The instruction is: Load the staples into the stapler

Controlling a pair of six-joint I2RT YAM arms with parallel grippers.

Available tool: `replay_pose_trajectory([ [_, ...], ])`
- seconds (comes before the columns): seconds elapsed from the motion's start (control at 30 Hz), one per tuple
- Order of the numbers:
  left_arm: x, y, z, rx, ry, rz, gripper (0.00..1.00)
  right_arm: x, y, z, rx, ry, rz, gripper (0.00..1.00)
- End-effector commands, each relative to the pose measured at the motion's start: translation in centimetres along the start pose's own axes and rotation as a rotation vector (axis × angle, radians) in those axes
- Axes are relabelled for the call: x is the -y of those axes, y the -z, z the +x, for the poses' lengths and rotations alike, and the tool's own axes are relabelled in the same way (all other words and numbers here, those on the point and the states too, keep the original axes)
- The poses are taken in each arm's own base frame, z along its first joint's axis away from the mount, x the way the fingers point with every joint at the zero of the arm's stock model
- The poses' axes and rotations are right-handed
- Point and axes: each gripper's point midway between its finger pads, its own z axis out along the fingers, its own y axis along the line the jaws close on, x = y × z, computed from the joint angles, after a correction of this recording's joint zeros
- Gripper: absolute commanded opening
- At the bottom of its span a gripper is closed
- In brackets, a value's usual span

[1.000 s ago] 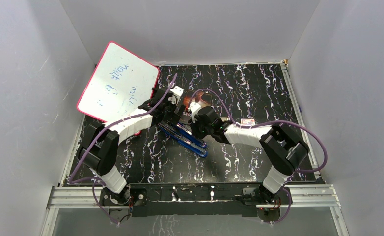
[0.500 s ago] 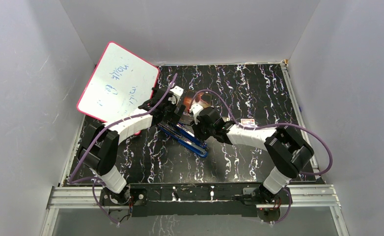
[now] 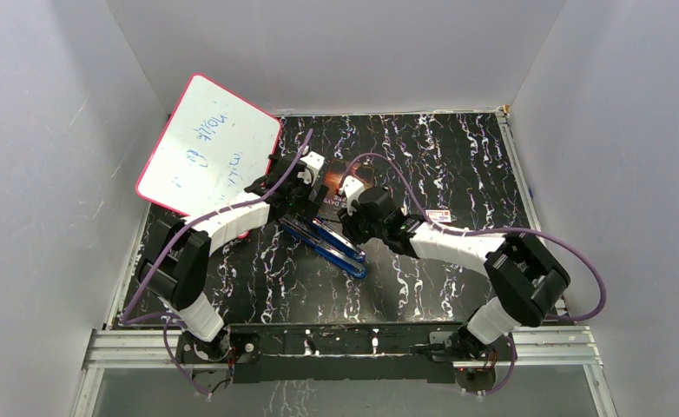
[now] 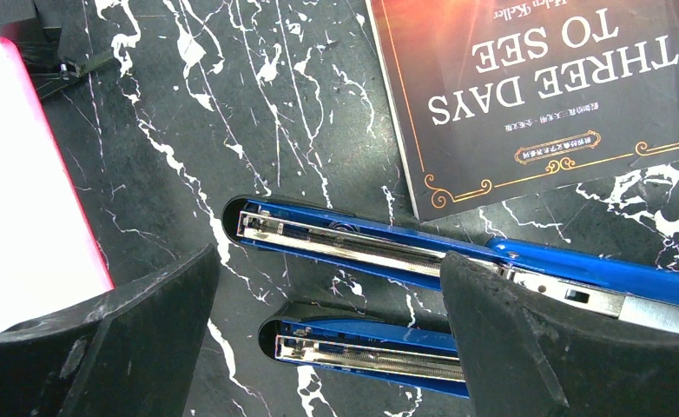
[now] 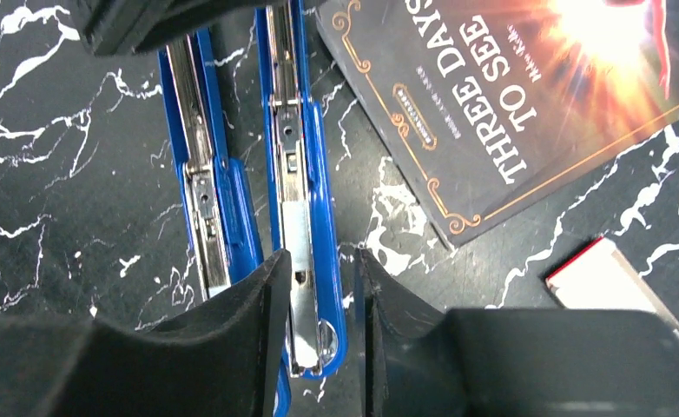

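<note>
Left gripper (image 4: 329,269): fingers spread wide over the staplers (image 4: 345,246), holding nothing; same place as a second ago.
Right gripper (image 5: 321,258): fingers a narrow gap apart, above the end of one blue stapler; nothing seen gripped.
Right arm: elbow has swung out to the right and the wrist sits a little further right.
Two staplers: both opened flat on the table (image 3: 458,156), near the book (image 4: 544,87); unmoved.
Staples: cannot be told from the silvery rails.
Box (image 5: 601,278): near the book's corner, unmoved.
</note>
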Motion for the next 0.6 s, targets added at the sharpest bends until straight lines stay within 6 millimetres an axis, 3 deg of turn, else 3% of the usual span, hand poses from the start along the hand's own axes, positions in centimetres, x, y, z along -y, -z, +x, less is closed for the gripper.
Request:
replay_pose_trajectory([
  [0.0,0.2,0.4,-0.9,0.029,0.01,0.013,0.98,0.0,-1.2,-3.6,0.107,0.025,-0.004,0.42],
  [0.1,0.1,0.5,-0.9,0.028,0.008,0.009,0.98,-0.2,-2.6,-3.6,0.097,0.026,-0.022,0.49],
  [0.57,-0.1,0.6,-0.9,0.029,0.005,-0.002,0.98,0.0,-4.7,-4.0,0.124,-0.004,-0.005,0.49],
])
